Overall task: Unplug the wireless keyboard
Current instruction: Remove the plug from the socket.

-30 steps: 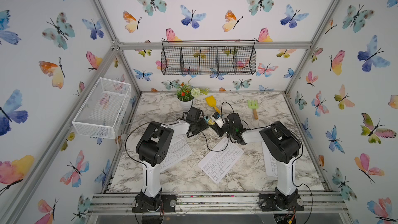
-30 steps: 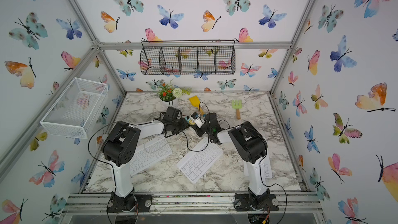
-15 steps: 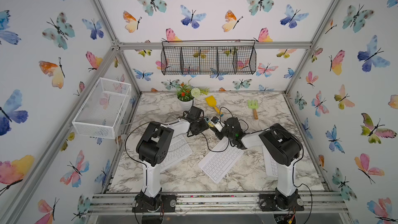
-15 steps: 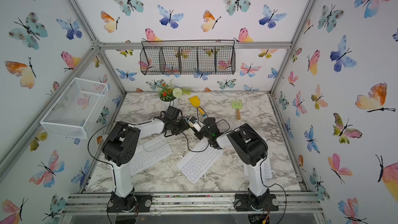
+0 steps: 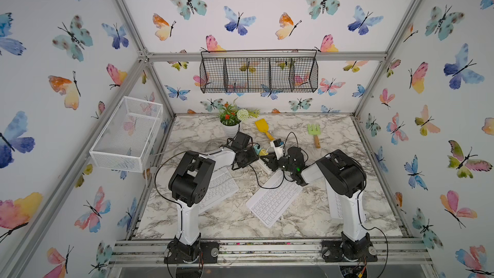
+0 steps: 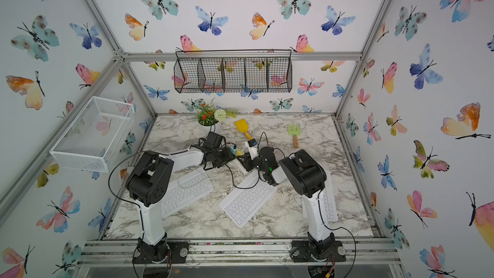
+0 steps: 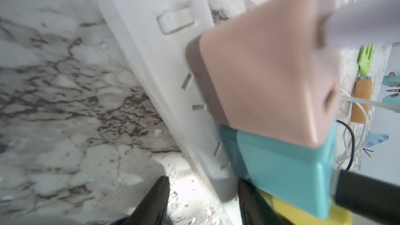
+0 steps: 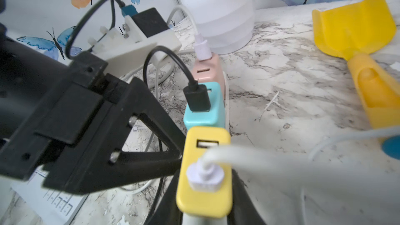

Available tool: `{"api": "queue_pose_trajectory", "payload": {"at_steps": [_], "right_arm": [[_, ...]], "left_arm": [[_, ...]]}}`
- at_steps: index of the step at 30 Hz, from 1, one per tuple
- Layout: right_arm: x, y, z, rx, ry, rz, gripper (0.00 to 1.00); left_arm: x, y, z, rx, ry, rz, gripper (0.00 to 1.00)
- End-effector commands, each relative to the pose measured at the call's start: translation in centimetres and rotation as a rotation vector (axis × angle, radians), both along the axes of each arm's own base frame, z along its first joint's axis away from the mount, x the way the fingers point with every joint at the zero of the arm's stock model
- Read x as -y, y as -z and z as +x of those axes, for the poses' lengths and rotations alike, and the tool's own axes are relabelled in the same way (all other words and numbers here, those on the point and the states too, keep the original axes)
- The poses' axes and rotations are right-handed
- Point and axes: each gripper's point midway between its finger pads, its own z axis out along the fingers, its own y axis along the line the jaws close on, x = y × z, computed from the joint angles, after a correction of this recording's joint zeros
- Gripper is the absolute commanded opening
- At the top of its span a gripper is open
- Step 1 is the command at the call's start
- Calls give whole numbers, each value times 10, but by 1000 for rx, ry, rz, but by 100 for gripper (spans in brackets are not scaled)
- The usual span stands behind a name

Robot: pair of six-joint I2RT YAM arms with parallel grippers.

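A white power strip (image 5: 263, 168) lies mid-table carrying a pink charger (image 8: 207, 70), a teal charger (image 8: 203, 115) and a yellow charger (image 8: 207, 135). A black cable (image 5: 254, 180) runs from the teal charger to the middle white keyboard (image 5: 272, 199), also seen in the other top view (image 6: 247, 199). A white plug (image 8: 204, 177) sits in the yellow charger. My right gripper (image 8: 204, 191) is shut on the yellow charger, one finger on each side. My left gripper (image 7: 201, 191) stands open astride the strip's end, one finger (image 7: 155, 202) clear of it.
A second keyboard (image 5: 219, 188) lies under the left arm and a third (image 5: 335, 207) under the right arm. A white plant pot (image 5: 230, 127), yellow shovel (image 5: 263, 128) and green rake (image 5: 314, 133) stand behind. Loose white cables (image 8: 160, 76) trail round the strip.
The right wrist has shifted slightly near the chargers and its elbow has settled; both grippers keep the same opening. The left arm has not visibly moved.
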Motion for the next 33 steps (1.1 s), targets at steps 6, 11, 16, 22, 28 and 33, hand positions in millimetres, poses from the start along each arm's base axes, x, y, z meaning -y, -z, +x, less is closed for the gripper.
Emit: {"api": "queue_pose_trajectory", "payload": {"at_steps": [6, 11, 16, 22, 28, 33], "right_arm": [[-82, -109, -112, 487, -551, 36, 16], [-87, -97, -113, 568, -507, -66, 15], [-80, -93, -103, 531, -469, -100, 16], [-58, -97, -93, 470, -423, -82, 16], [-33, -97, -72, 432, -321, -125, 16], [-4, -102, -54, 378, -246, -133, 16]], "left_arm": [[-58, 98, -44, -215, -78, 276, 55], [-57, 98, -43, -218, -77, 272, 55], [-55, 98, -43, -215, -81, 258, 55], [-52, 85, -38, -177, -89, 228, 55], [-42, 57, -24, -112, -80, 184, 55], [-32, 32, -16, -58, -67, 121, 56]]}}
